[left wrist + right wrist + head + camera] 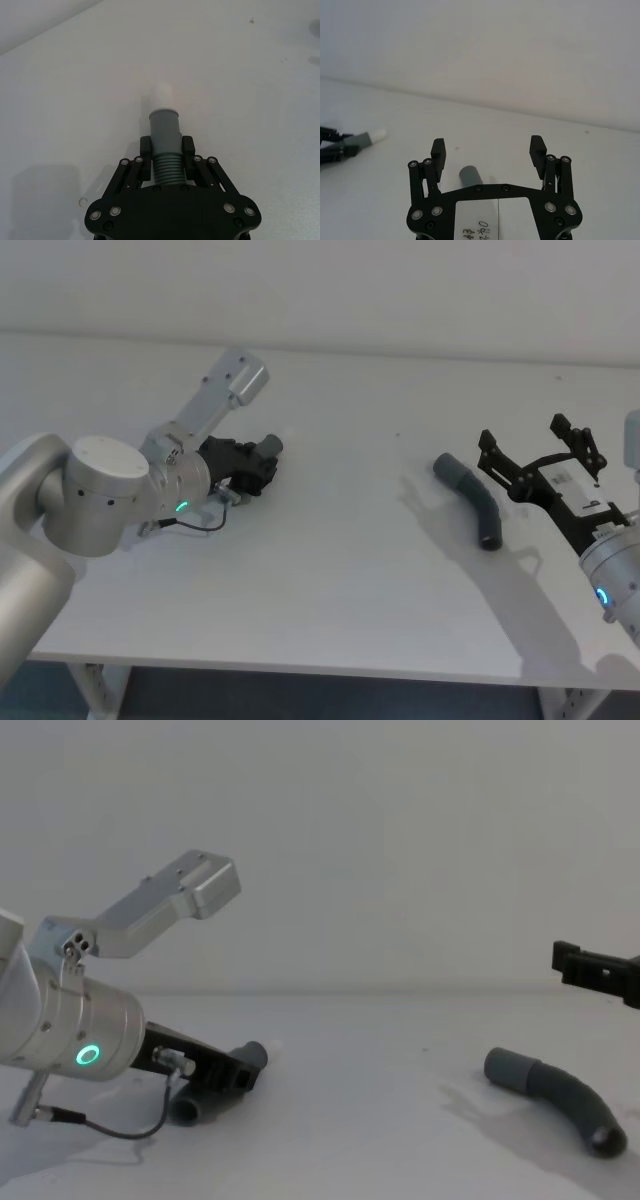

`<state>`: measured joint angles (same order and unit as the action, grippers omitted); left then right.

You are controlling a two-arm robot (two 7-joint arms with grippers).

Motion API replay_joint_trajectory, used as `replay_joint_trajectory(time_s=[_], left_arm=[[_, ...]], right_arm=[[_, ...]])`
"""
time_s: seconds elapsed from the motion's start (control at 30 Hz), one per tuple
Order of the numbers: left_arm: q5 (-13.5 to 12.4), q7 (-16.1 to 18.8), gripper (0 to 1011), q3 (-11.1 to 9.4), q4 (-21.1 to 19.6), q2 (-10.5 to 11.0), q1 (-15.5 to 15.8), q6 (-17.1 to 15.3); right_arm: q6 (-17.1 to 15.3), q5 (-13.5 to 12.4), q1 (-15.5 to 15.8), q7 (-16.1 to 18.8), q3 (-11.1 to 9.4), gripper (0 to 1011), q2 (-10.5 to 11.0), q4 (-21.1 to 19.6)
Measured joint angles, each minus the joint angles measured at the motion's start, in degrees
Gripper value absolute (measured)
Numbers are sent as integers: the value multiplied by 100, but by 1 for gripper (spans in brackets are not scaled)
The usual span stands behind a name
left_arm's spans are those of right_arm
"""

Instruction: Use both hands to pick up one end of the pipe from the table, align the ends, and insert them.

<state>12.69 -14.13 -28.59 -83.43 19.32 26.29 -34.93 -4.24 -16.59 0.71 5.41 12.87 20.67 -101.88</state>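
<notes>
1. The left end effector (166,145) is clamped on the ribbed part of one pipe piece (165,131), just behind the piece's smooth grey cuff, at the left side of the white bench (350,570).
2. The cuff sticks out past the black fingers (146,146), low over the bench surface.
3. A green ring light (90,1055) glows on the left arm's silver wrist.
4. The second pipe piece (475,502) lies loose on the bench's right side, curved, with its grey cuff (508,1068) at the end turned toward the middle of the bench.
5. The right end effector (487,146) hovers above the bench just beside that piece, its fingers spread wide apart and gripping nothing.
6. A white label (480,220) shows on the right end effector's body.
7. The two pipe pieces are well apart, with bare bench between them.
</notes>
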Motion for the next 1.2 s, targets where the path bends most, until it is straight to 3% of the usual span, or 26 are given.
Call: replay_joint_trajectory(time_s=[0.23, 0.47, 0.87, 1.2], left_arm=[[0, -1, 354, -1, 4, -2, 3, -1], [1, -1, 354, -1, 8, -5, 3, -1], [1, 0, 354, -1, 9, -5, 2, -1], [1, 0, 354, -1, 9, -4, 2, 0]], right_arm=[[-504, -62, -83, 259, 0, 1001, 242, -122], [-1214, -145, -196, 477, 8, 1001, 436, -260], [-2238, -185, -374, 395, 38, 1001, 400, -342], [-2584, -108, -498, 346, 115, 1001, 337, -246]])
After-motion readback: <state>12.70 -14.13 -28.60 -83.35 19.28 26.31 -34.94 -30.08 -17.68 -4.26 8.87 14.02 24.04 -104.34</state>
